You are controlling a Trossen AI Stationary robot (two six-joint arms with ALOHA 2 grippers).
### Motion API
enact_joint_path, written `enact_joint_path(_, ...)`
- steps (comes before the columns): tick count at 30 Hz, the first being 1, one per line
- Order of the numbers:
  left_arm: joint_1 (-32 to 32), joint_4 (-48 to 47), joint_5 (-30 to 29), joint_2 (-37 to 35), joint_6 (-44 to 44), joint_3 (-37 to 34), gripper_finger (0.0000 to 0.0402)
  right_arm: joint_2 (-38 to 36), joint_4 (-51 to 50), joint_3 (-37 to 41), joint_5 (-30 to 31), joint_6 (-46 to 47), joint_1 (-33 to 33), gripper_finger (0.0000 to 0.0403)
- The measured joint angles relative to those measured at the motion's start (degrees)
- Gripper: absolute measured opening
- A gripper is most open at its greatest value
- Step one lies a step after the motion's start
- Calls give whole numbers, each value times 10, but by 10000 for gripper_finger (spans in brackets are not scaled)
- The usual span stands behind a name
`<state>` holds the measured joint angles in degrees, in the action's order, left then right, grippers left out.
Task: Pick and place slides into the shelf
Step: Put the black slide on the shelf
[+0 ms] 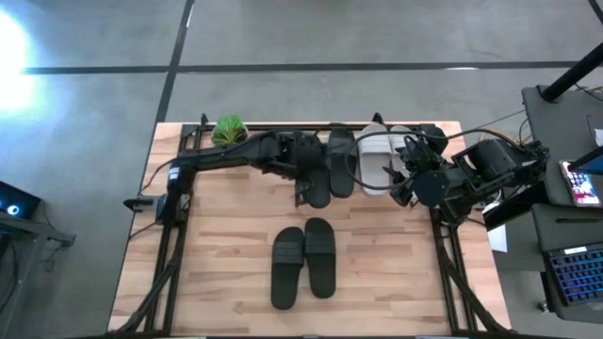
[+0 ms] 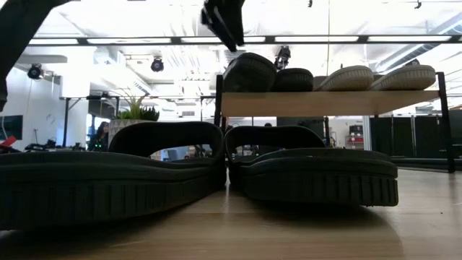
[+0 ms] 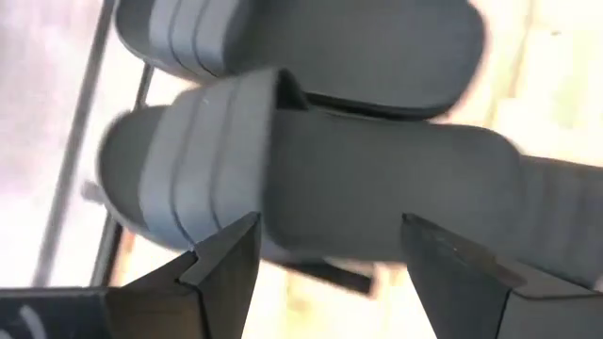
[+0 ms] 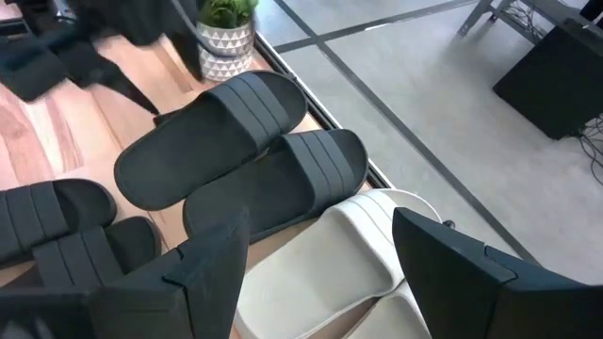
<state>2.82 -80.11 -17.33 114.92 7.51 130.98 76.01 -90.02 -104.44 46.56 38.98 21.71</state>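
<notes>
While both open tools hover at the shelf, the last black slides lie toward the bench's near edge, long axes front-to-back, nearer the left tool than the right tool.

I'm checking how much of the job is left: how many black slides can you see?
4. Two black slides lie side by side on the table's near middle; two more rest on the shelf, left of the grey pair. None seems hidden.

The shelf lies mostly hidden under slides.
</notes>
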Motion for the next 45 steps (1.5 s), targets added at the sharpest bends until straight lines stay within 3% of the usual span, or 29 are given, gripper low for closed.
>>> enact_joint_path(3, 3, -59, -50, -7, 68, 0, 238, 0, 0, 0, 0, 2, 0, 254)
enact_joint_path(11, 45, -98, 11, -17, 158, -22, 227, 0, 0, 0, 0, 4, 0, 254)
enact_joint_path(15, 68, -91, 4, -24, 160, -66, 197, 0, 0, 0, -5, 5, 0, 254)
enact_joint_path(23, 89, 24, -17, -34, 131, -119, 158, 0, 0, 0, -5, 2, 0, 254)
enact_joint_path(26, 93, 34, -57, -34, 112, -123, 156, 0, 0, 0, -5, 2, 0, 254)
enact_joint_path(36, 121, 127, -24, -29, 84, -168, 155, 0, 0, 0, -4, 0, 0, 254)
enact_joint_path(45, 120, 76, -15, -32, 56, -177, 155, 0, 0, 0, -4, 0, 0, 254)
